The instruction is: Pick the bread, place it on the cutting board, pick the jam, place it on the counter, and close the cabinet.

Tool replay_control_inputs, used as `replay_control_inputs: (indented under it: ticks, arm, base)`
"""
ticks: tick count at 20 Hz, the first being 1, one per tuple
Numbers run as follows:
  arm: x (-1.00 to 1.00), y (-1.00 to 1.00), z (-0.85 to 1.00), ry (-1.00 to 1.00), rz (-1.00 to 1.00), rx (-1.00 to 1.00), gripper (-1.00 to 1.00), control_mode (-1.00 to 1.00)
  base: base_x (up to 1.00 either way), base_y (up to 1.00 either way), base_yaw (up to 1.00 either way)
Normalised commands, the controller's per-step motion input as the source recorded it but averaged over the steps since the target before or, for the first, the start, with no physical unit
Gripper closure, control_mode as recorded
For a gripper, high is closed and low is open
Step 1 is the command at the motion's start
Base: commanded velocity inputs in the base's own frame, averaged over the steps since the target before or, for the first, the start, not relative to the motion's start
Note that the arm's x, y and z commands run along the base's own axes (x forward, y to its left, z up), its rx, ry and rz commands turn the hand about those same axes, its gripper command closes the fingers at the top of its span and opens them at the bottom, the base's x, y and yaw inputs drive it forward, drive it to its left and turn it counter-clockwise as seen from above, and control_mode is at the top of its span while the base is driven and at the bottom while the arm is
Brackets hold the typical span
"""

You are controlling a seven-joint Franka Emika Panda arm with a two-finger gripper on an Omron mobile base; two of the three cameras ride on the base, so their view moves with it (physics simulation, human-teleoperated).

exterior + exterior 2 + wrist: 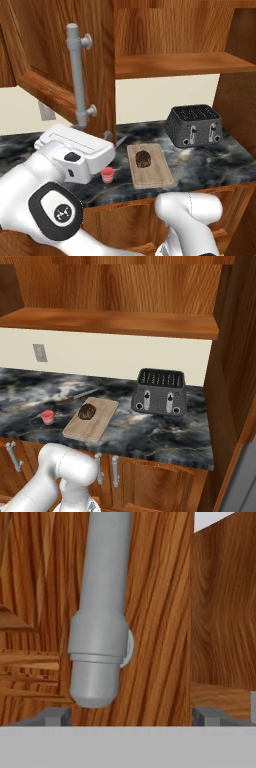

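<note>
Dark marble counter (210, 165): bread (143, 158) seen on cutting board (155, 175), jam (107, 175) at 9 o'clock. Gripper (130, 717) spread wide at cabinet door handle (102, 612). Risk judged: handle missed, fingers jammed against door.

Counter (165, 438): cutting board (87, 426), jam (47, 417), toaster (160, 392).

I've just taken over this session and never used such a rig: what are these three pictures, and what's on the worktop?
Two cameras ride behind a white robot arm, left and right; the third looks along its pincer. On the dark marble counter lies a cutting board with the bread on it. The pink jam stands on the counter beside the board, apart from it. A dark toaster stands further right. The cabinet door hangs open; the pincer faces its grey handle, fingertips spread, holding nothing.
</note>
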Motion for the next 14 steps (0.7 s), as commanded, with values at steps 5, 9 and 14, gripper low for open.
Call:
replay_control_inputs:
  ticks: [5, 9, 14]
  arm:
    - [0.56, -0.19, 0.00, 0.00, 0.00, 0.00, -1.00, -1.00]
    - [0.52, -0.26, 0.00, 0.00, 0.00, 0.00, -1.00, -1.00]
    - [0.41, -0.28, 0.00, 0.00, 0.00, 0.00, -1.00, -1.00]
  base:
    - [0.00, 0.00, 0.00]
    - [0.00, 0.00, 0.00]
    - [0.00, 0.00, 0.00]
